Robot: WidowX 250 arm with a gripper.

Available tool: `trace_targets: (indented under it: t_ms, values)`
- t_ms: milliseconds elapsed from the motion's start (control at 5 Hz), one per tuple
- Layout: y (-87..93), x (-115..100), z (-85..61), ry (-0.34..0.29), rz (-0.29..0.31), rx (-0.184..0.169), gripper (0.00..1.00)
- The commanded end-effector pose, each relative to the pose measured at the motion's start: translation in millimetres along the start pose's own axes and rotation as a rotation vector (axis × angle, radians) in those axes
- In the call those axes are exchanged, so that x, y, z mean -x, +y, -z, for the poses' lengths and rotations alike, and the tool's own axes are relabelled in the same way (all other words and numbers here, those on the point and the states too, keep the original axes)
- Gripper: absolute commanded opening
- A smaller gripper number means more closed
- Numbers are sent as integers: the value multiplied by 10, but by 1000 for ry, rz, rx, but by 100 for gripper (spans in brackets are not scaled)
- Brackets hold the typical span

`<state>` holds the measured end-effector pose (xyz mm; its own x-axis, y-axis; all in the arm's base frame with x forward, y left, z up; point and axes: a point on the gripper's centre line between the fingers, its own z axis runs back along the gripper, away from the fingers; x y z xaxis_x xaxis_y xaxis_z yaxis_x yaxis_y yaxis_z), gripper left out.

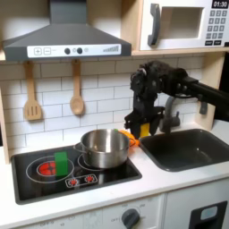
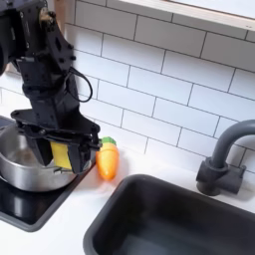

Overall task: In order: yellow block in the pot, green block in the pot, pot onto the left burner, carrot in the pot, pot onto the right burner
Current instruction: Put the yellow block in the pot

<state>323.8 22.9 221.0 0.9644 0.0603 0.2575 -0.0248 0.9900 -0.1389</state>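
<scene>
The silver pot [image 1: 104, 148] [image 2: 22, 159] stands on the black cooktop [image 1: 36, 186], covering the right burner. On the left burner [image 1: 43, 168] a green block [image 1: 61, 161] stands upright. My gripper [image 1: 139, 123] [image 2: 60, 157] is shut on the yellow block [image 2: 64, 156] and hangs just over the pot's rim, on the sink side. The orange carrot [image 2: 107, 159] [image 1: 132, 137] lies on the counter between pot and sink, close beside the gripper.
A dark sink [image 1: 183, 148] [image 2: 169, 219] with a grey faucet [image 2: 225, 159] [image 1: 170, 114] takes up the counter beyond the carrot. Two wooden utensils [image 1: 31, 95] hang on the tiled wall under the range hood [image 1: 64, 40]. A microwave [image 1: 183, 22] sits above.
</scene>
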Motion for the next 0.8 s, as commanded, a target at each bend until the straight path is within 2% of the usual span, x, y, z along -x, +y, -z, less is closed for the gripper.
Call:
trace_targets:
  t_ms: [0, 200, 400, 600]
  values:
    - [313, -226, -79, -9, -82, -19, 0]
    - [514, -310, -76, -5, -123, -35, 0]
    - [674, -358, 16, 18, -157, -39, 0]
    - [741, -352, 189, 55, -163, -44, 0]
